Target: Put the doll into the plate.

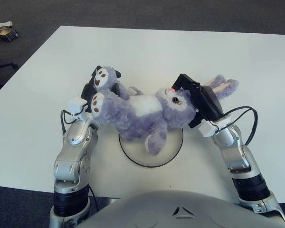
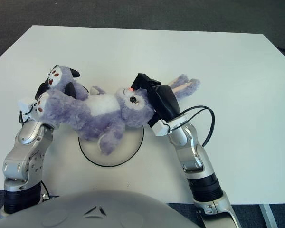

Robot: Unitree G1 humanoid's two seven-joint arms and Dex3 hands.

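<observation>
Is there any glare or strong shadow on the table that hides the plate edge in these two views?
Left eye view: no glare, table evenly lit, plate rim sharp where the doll leaves it uncovered. Right eye view: only soft shadow under the doll.

You see a purple rabbit doll (image 1: 142, 111) held on its back between both hands above the white plate (image 1: 173, 151), which lies on the white table (image 1: 180, 52). Your left hand (image 1: 92, 90) grips the doll's feet; your right hand (image 1: 197, 97) clasps its head, ears pointing right. One doll arm hangs over the plate.
</observation>
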